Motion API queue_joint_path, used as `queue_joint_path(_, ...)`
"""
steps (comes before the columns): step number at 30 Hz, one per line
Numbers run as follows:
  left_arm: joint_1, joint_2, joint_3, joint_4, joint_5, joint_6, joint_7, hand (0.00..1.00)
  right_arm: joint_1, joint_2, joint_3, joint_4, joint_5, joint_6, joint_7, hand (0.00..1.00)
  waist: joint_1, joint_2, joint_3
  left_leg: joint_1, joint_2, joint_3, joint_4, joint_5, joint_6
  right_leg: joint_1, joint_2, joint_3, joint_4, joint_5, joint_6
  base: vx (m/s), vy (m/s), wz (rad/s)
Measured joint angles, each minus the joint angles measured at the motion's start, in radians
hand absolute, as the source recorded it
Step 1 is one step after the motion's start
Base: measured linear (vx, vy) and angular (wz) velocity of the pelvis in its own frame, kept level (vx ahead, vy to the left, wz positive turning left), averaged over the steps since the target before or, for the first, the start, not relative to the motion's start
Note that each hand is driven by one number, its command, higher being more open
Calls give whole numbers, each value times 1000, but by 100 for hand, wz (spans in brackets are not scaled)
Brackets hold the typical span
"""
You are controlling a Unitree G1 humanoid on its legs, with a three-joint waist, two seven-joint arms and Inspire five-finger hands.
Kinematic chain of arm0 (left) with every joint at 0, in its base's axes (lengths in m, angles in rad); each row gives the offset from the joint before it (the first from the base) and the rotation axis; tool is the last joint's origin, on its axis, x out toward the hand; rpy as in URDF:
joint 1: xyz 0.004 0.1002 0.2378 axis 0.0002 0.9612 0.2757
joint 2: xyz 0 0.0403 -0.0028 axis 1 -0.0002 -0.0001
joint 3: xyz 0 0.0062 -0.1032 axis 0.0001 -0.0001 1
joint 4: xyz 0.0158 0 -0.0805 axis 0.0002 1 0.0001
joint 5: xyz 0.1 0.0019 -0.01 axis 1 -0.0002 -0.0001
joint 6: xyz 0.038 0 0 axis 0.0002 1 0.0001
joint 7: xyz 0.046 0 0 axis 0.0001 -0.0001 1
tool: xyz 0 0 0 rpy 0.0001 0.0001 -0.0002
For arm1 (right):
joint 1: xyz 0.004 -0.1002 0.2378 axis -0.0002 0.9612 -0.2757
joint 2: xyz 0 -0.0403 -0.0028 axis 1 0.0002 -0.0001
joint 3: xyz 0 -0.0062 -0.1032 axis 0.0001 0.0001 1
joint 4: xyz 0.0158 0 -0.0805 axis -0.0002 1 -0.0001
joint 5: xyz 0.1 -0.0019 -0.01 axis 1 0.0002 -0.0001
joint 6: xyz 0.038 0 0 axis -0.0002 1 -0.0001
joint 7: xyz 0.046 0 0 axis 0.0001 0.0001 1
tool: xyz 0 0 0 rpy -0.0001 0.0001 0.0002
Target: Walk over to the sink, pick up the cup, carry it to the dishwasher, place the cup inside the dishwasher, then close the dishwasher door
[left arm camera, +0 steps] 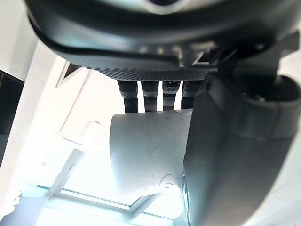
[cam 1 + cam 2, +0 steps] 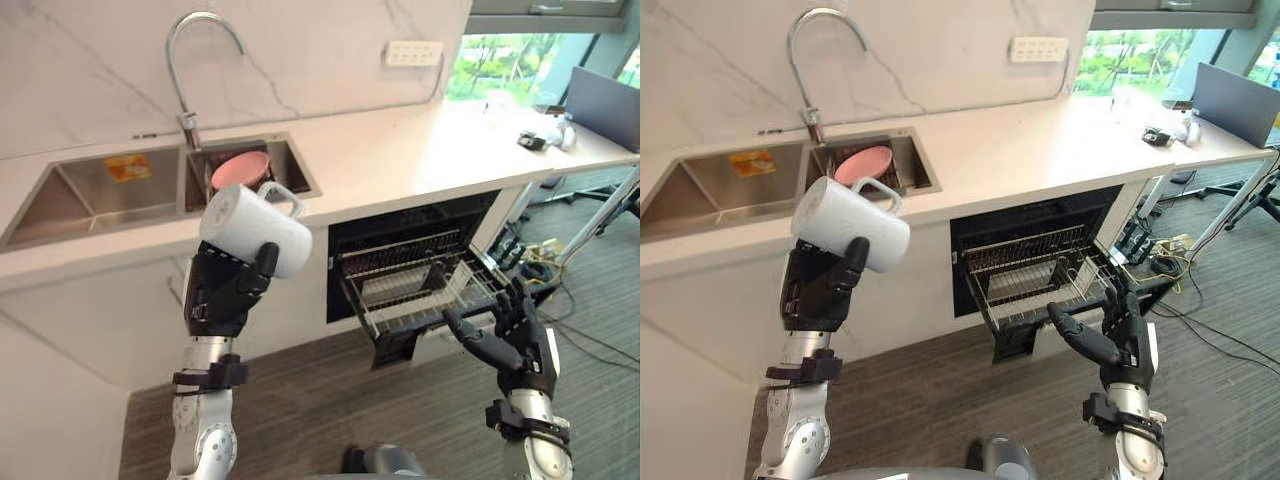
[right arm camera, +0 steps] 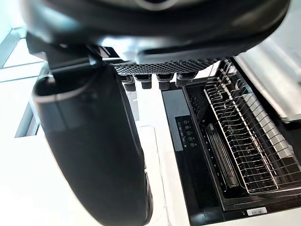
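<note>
left hand was curled round the white cup, held tilted in front of the sink. right hand hung open, fingers relaxed, beside the open dishwasher rack.

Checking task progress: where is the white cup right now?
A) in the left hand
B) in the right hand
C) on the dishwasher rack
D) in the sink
A: the left hand curls its fingers round the white cup, raised before the counter; the right hand is open and empty by the dishwasher rack.
</note>
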State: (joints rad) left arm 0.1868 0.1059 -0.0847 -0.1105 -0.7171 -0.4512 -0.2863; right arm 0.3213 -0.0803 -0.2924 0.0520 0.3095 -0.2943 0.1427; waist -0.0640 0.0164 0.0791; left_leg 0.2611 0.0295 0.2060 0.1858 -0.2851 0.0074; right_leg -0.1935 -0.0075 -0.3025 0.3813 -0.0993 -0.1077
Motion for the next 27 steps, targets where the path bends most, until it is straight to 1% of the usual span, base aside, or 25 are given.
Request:
queue_joint_path(1, -2, -1, -3, 0, 1, 1, 0, 0, -7, 0, 3, 0, 0, 0, 0, 100, 0, 2, 1, 0, 5, 1, 8, 0, 0, 7, 8, 2, -10, -1, -1, 250, -61, -20)
queue_joint_path(3, -3, -2, -3, 0, 8, 6, 0, 0, -37, -2, 11, 0, 1, 8, 1, 100, 3, 3, 8, -30, 18, 10, 129, 2, -3, 44, 20, 23, -45, -7, 2, 188, -44, -24)
queue_joint_path(4, -3, -1, -5, 0, 10, 13, -1, 0, -44, -6, 15, -4, 0, 10, 1, 100, 3, 4, 19, -68, 32, 29, 247, 6, -10, 73, 21, 30, -63, -11, 6, 118, -19, -15)
queue_joint_path(5, -3, -3, -13, -3, 10, 16, -5, 0, -43, -12, 19, -19, -1, 13, 0, 100, 6, 16, 32, -137, 73, 51, 449, 35, -35, 115, 31, 34, -92, -20, 11, 172, -7, -16)
queue_joint_path(6, 2, -7, -22, -7, 10, 17, -19, 0, -42, -20, 25, -39, -6, 18, -1, 100, 12, 28, 40, -223, 121, 51, 647, 100, -40, 148, 48, 45, -120, -24, 5, 140, 17, -22)
queue_joint_path(7, 7, -7, -29, -8, 11, 18, -29, 0, -43, -22, 28, -45, -12, 18, -1, 100, 23, 35, 37, -261, 145, 51, 719, 95, -41, 160, 58, 54, -131, -24, 5, 187, 37, -31)
queue_joint_path(8, 10, -5, -42, -9, 11, 20, -46, 0, -44, -22, 34, -56, -21, 19, 0, 100, 28, 38, 39, -309, 169, 47, 763, 52, -47, 187, 64, 65, -154, -22, 0, 139, 37, -31)
queue_joint_path(9, 14, -7, -48, -9, 13, 20, -58, 0, -44, -23, 40, -66, -21, 19, 3, 100, 31, 34, 41, -328, 168, 46, 721, 14, -47, 203, 57, 79, -170, -16, -10, 164, 43, -50)
queue_joint_path(10, 20, -12, -51, -10, 34, 16, -64, 0, -52, -25, 47, -78, -20, 19, 12, 100, 43, 32, 40, -335, 146, 31, 585, -23, -42, 211, 47, 113, -182, -11, -3, 121, 40, -57)
queue_joint_path(11, 23, -11, -52, -11, 43, 12, -64, 0, -61, -26, 51, -78, -20, 19, 16, 100, 48, 33, 40, -336, 128, 8, 500, -30, -43, 212, 43, 135, -187, -8, 2, 168, 87, -88)
queue_joint_path(12, 25, -11, -55, -13, 58, 6, -61, 0, -85, -28, 65, -78, -18, 20, 22, 100, 49, 33, 40, -337, 91, -64, 334, -29, -48, 211, 33, 174, -198, 0, 14, 182, 133, -86)
queue_joint_path(13, 25, -12, -58, -15, 86, 1, -46, 0, -99, -29, 73, -78, -18, 20, 35, 100, 50, 33, 39, -335, 69, -123, 225, -20, -54, 208, 28, 204, -202, 7, 33, 225, 190, -106)
queue_joint_path(14, 25, -15, -68, -16, 123, -5, -17, 0, -114, -33, 87, -78, -16, 21, 46, 100, 49, 37, 37, -328, 59, -177, 124, 16, -62, 208, 26, 245, -206, 13, 54, 185, 179, -90)
queue_joint_path(15, 25, -16, -75, -16, 136, -5, -3, 0, -118, -35, 96, -78, -15, 21, 51, 100, 49, 40, 35, -322, 62, -181, 93, 57, -70, 209, 26, 267, -206, 13, 63, 204, 199, -104)
queue_joint_path(16, 24, -23, -90, -16, 161, -7, 25, 0, -118, -44, 112, -86, 7, 22, 62, 100, 48, 56, 25, -297, 71, -159, 44, 165, -68, 209, 33, 305, -207, 11, 84, 217, 233, -97)
queue_joint_path(17, 16, -27, -105, -10, 172, -8, 51, 0, -118, -37, 124, -95, 26, 31, 69, 100, 45, 47, 21, -270, 60, -122, 14, 183, -54, 210, 21, 338, -209, 14, 107, 245, 291, -90)
queue_joint_path(18, 4, -24, -118, -10, 187, -9, 75, 0, -115, -31, 127, -115, 34, 34, 74, 100, 38, 36, 17, -253, 44, -104, -15, 192, -42, 210, 5, 355, -219, 13, 117, 223, 338, -61)
queue_joint_path(19, -25, -24, -139, -5, 210, -9, 115, 0, -116, -29, 123, -154, 67, 36, 82, 100, 27, 29, 15, -232, 18, -82, -59, 204, -24, 209, -20, 373, -234, 14, 137, 152, 277, -34)
queue_joint_path(23, -71, -28, -166, -3, 251, -9, 185, 0, -122, -18, 123, -247, 96, 36, 114, 100, 16, 26, 13, -189, -19, -49, -115, 208, -16, 219, -55, 403, -263, 18, 170, 63, 159, -23)
queue_joint_path(25, -89, -30, -179, 5, 273, -9, 224, 0, -124, -4, 127, -277, 100, 38, 137, 100, 18, 17, 6, -184, -24, -28, -126, 205, -7, 210, -61, 401, -268, 17, 178, 30, 94, -32)
queue_joint_path(26, -95, -33, -179, 18, 281, -9, 250, 0, -142, 4, 140, -279, 100, 46, 150, 100, 21, 12, 4, -182, -17, -5, -127, 202, 2, 194, -74, 343, -262, 4, 178, -10, 20, -57)
queue_joint_path(27, -102, -36, -174, 44, 289, -7, 281, 0, -165, 13, 160, -278, 100, 59, 156, 100, 24, 9, 2, -175, -8, 29, -129, 201, 4, 175, -130, 177, -216, -28, 148, -13, 13, -74)
